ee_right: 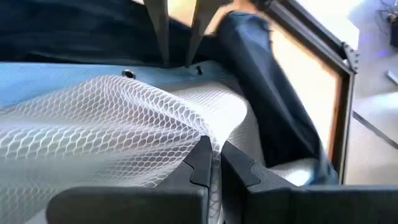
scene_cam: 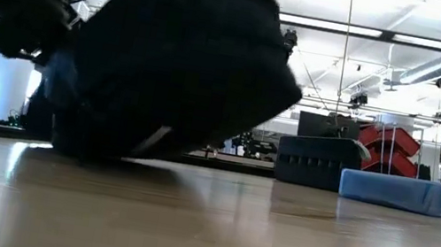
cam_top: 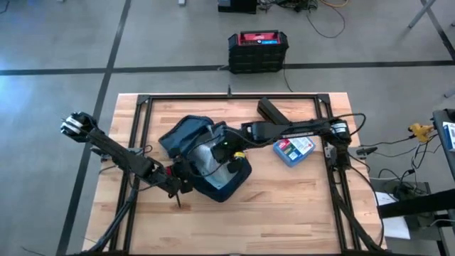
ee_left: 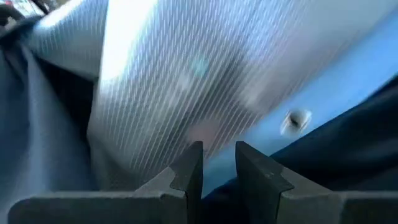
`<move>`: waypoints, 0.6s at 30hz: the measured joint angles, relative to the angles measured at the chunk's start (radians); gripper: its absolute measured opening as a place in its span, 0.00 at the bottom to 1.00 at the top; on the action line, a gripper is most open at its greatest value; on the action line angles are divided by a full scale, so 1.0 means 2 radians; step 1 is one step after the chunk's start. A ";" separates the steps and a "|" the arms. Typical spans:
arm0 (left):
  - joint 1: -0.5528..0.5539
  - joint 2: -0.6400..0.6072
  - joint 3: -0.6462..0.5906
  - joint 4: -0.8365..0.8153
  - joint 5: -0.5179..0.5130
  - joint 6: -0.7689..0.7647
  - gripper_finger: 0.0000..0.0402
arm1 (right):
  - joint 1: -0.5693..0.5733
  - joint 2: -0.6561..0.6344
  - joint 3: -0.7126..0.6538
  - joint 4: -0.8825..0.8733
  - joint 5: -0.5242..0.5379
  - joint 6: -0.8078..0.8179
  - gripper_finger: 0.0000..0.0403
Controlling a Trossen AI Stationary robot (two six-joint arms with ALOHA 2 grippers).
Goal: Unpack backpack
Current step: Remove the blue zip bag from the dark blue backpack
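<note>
The dark navy backpack lies open mid-table, its grey lining and white mesh showing. In the low view the backpack is tipped up, with one lower edge on the table. My left gripper reaches in from the table's left and is shut on the rim of the opening; in its wrist view the gripper has pale blue fabric in its narrow gap. My right gripper comes from the right into the opening, and this gripper is shut on the mesh. My left gripper pinches the pale blue rim band of the opening between its two fingers, close to a small metal rivet. In the right wrist view its fingers come onto this rim from above. My right gripper pinches the white mesh inside the backpack between its two fingers. The mesh rises in a drawn-up ridge toward the fingers. How many layers are caught does not show.
A small blue box with a red label lies on the table right of the backpack. A black crate with a red top stands on the floor beyond the far edge. A dark metal frame runs around the tabletop.
</note>
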 joint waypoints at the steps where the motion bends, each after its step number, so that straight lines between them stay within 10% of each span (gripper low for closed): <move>1: 0.000 -0.002 0.000 -0.008 0.000 -0.006 0.20 | 0.000 -0.006 0.000 0.003 0.001 0.005 0.00; 18: 0.005 0.003 -0.001 0.045 -0.010 0.003 0.20 | -0.009 -0.007 -0.006 0.151 -0.023 0.110 0.00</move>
